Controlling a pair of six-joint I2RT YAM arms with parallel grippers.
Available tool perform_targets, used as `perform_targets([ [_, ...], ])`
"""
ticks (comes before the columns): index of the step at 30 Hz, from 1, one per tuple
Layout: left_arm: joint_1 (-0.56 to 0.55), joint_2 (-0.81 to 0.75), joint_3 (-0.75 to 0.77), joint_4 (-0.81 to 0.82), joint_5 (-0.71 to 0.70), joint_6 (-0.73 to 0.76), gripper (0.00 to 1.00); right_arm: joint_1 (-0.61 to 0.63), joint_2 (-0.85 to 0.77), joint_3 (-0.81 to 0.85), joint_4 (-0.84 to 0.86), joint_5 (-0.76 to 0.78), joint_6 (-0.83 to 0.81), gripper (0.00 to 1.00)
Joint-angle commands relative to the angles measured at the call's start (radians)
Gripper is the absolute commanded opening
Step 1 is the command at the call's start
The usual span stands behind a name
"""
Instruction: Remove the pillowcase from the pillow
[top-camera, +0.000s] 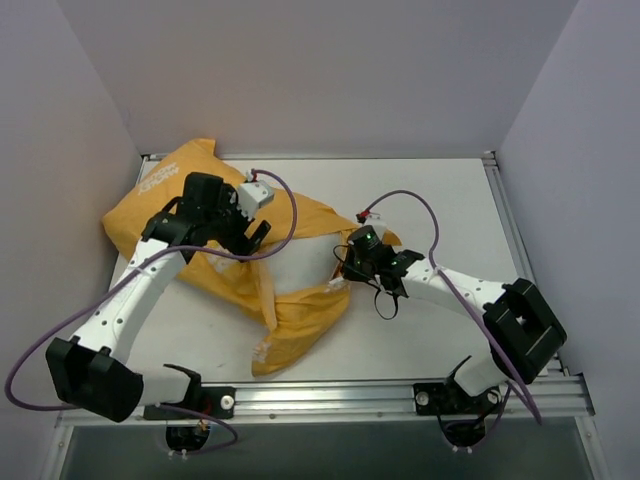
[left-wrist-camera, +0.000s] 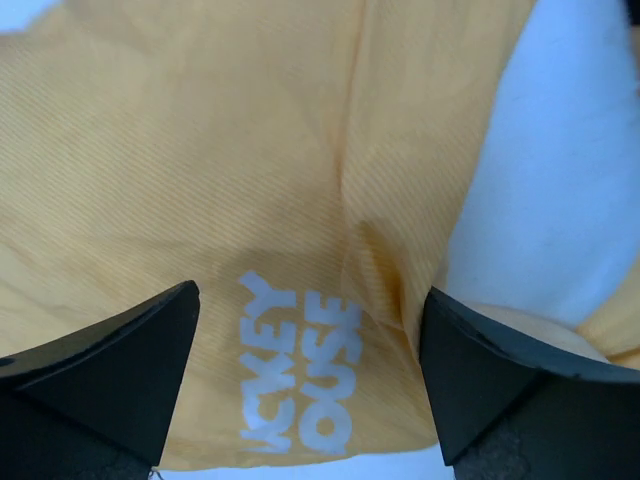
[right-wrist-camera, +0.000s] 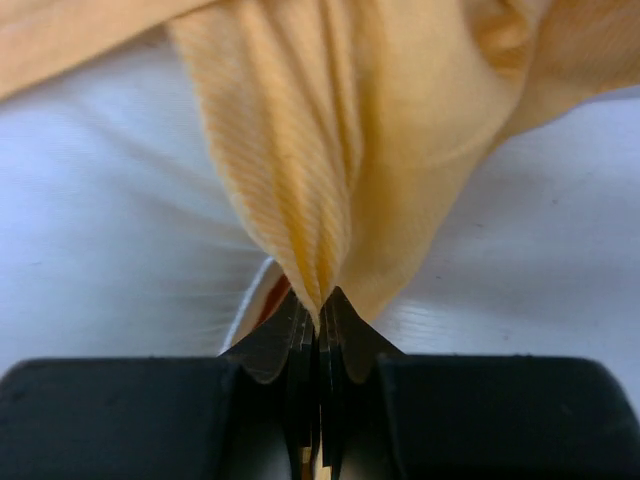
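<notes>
The right pincer (right-wrist-camera: 320, 300) is clamping a pinch of the case (top-camera: 300, 325), its jaws closed tight on a gathered fold, so the fabric is fanning out from the tips in pleats. That grip is probably serving as a pulling handle at the case's right end. The left pincer (left-wrist-camera: 310, 300) is hanging wide open just above the printed part of the case, gripping nothing, with the lettering (left-wrist-camera: 300, 360) lying between its fingers. I judge it is lining up to pin or grab the bulk while the other arm pulls. The case is sprawling across the left and middle of the table (top-camera: 440, 200), plump at the far-left corner and slack and twisted toward the near edge. The pillow is showing plainly (it is bulging out between the folds mid-table).
</notes>
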Motion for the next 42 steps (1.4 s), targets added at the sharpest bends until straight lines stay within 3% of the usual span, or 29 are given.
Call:
perform_targets([
  [1, -0.055, -0.050, 0.238, -0.080, 0.091, 0.068, 0.97, 0.004, -0.064, 0.008, 0.101, -0.043, 0.003, 0.00],
  [6, -0.208, -0.005, 0.406, -0.146, 0.124, 0.131, 0.93, -0.003, -0.098, -0.044, 0.187, -0.083, 0.053, 0.00],
  [10, -0.473, 0.074, 0.394, -0.206, 0.033, 0.230, 0.88, -0.051, -0.121, -0.078, 0.232, -0.153, 0.078, 0.00],
  [13, -0.552, 0.123, 0.356, -0.220, 0.063, 0.288, 0.74, -0.078, -0.133, -0.086, 0.215, -0.183, 0.081, 0.00],
  [14, -0.554, 0.133, 0.328, -0.217, 0.077, 0.301, 0.64, -0.095, -0.136, -0.090, 0.216, -0.192, 0.084, 0.00],
  [15, -0.554, 0.140, 0.314, -0.217, 0.085, 0.318, 0.63, -0.104, -0.141, -0.096, 0.221, -0.213, 0.090, 0.00],
  [18, -0.575, 0.167, 0.274, -0.226, 0.124, 0.403, 0.65, -0.131, -0.145, -0.127, 0.261, -0.251, 0.115, 0.00],
  [22, -0.635, 0.267, 0.294, -0.188, 0.042, 0.450, 0.68, -0.137, -0.128, -0.138, 0.262, -0.268, 0.134, 0.00],
  [24, -0.626, 0.309, 0.328, -0.171, 0.035, 0.456, 0.59, -0.140, -0.139, -0.164, 0.272, -0.273, 0.150, 0.00],
  [29, -0.586, 0.403, 0.417, -0.194, 0.129, 0.512, 0.52, -0.151, -0.210, -0.254, 0.314, -0.284, 0.222, 0.00],
  [33, -0.533, 0.469, 0.418, -0.183, 0.147, 0.524, 0.40, -0.154, -0.222, -0.284, 0.307, -0.288, 0.222, 0.00],
  [38, -0.506, 0.516, 0.440, -0.209, 0.119, 0.608, 0.47, -0.152, -0.240, -0.302, 0.308, -0.293, 0.231, 0.00],
  [42, -0.554, 0.524, 0.394, -0.073, 0.012, 0.599, 0.57, -0.152, -0.237, -0.305, 0.315, -0.295, 0.236, 0.00],
])
